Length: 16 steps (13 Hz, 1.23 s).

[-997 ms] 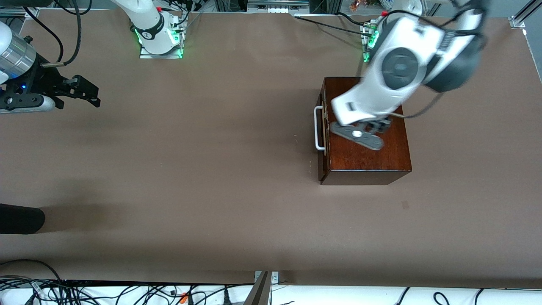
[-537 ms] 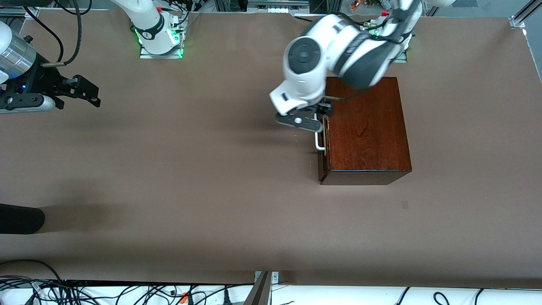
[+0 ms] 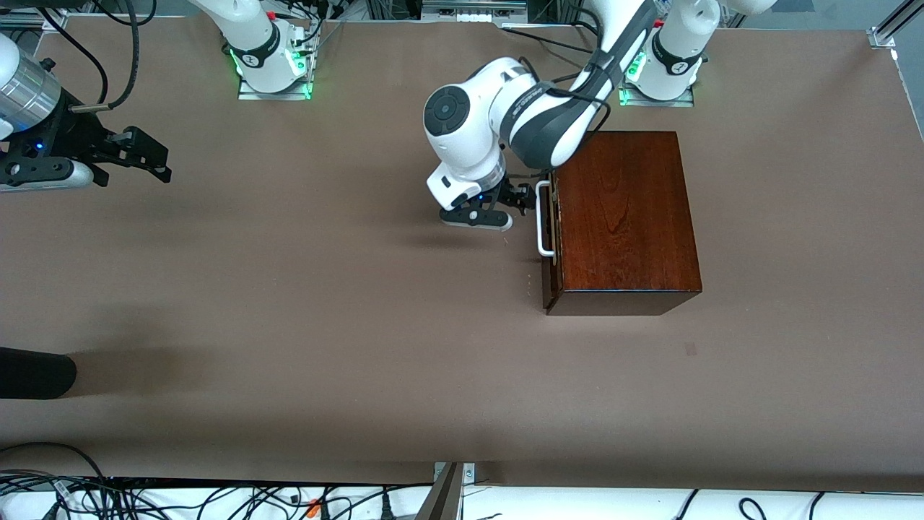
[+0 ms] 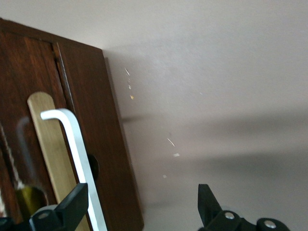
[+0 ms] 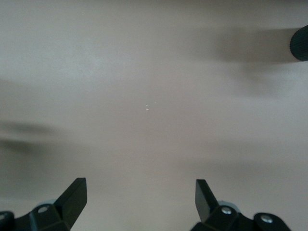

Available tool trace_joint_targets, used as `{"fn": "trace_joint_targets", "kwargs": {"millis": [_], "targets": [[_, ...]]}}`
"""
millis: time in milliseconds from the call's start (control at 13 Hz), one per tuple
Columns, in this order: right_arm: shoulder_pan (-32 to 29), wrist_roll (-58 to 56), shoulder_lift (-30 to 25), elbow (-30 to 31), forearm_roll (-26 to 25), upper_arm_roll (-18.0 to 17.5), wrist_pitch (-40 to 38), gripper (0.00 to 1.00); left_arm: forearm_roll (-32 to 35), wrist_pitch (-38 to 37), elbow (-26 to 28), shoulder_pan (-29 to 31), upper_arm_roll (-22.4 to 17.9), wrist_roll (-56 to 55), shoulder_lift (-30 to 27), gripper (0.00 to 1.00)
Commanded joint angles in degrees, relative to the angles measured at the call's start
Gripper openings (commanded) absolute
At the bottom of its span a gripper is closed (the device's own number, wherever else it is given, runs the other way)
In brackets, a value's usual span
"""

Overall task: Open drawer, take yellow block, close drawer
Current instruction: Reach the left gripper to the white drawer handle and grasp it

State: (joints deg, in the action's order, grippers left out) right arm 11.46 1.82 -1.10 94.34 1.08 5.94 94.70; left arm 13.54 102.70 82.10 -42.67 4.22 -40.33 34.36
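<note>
White handle [image 3: 544, 219] of shut drawer [image 3: 551, 231] just beside open left hand [image 3: 521, 201].

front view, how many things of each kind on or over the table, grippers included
Wooden box with drawer shut: 1
White handle: 1
Grippers: 2, left gripper open in front of the handle, right gripper open, waiting over the right arm's end of the table
Yellow block: 0 in view
Total: 4

You see glossy white arm shells with dark grey joint caps, black cables, green-lit bases, and black hands with silver screws.
</note>
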Motion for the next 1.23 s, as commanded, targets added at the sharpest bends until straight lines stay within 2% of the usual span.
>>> {"fn": "trace_joint_targets", "kwargs": {"millis": [0, 537, 920, 1150], "targets": [[-0.2, -0.2, 0.5, -1.3, 0.1, -0.4, -0.3, 1.00, 4.4, -0.3, -1.6, -0.6, -1.1, -1.0, 1.7, 1.00], [-0.3, -0.2, 0.4, -1.3, 0.1, -0.4, -0.3, 1.00, 7.2, -1.7, -1.2, 0.0, -1.9, -1.1, 4.0, 1.00], [-0.3, -0.2, 0.5, -1.3, 0.1, -0.4, -0.3, 1.00, 7.0, -2.2, -1.2, 0.0, -1.9, -2.7, 5.0, 1.00], [-0.3, -0.2, 0.5, -1.3, 0.1, -0.4, -0.3, 1.00, 4.6, -1.7, -1.5, 0.0, -1.8, -4.1, 5.3, 1.00]]}}
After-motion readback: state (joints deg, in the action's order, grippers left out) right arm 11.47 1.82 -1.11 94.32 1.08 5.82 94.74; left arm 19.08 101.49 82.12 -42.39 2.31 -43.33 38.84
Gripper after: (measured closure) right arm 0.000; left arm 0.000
